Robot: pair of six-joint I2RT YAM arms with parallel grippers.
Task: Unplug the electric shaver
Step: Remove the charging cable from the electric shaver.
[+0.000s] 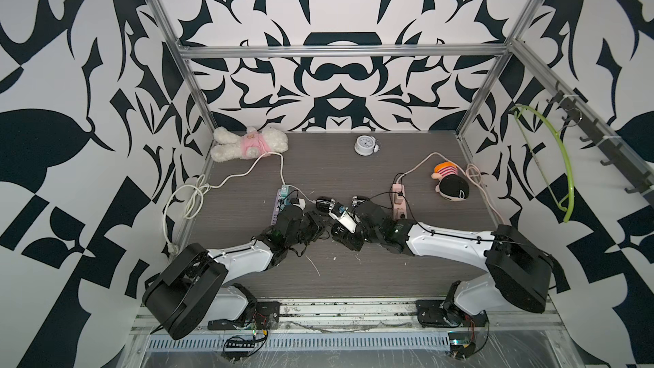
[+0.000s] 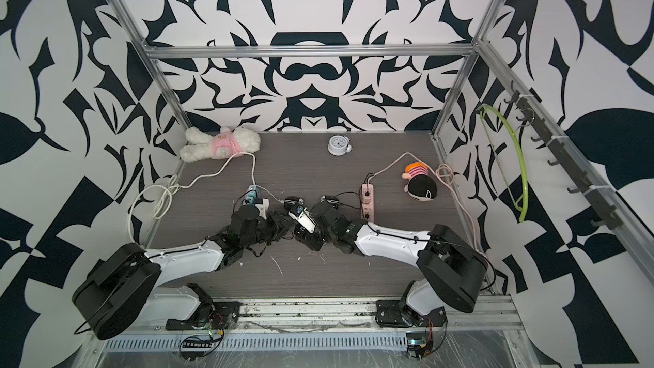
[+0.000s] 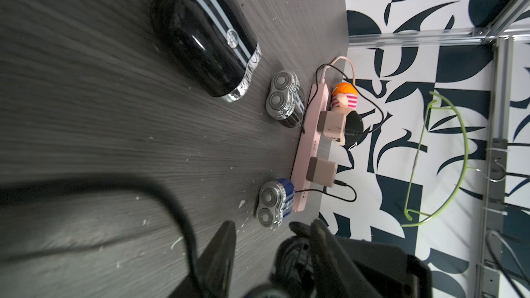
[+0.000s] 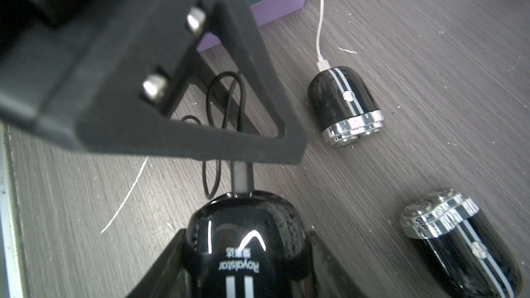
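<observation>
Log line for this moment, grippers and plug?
right gripper: holding shaver | left gripper: at plug, grip unclear | plug: in shaver

Both top views show us the whole table [image 1: 336, 171] from high above its near edge. Low, our left wrist camera faces right; the right one, close on the black shaver [image 4: 243, 239], faces left.
</observation>
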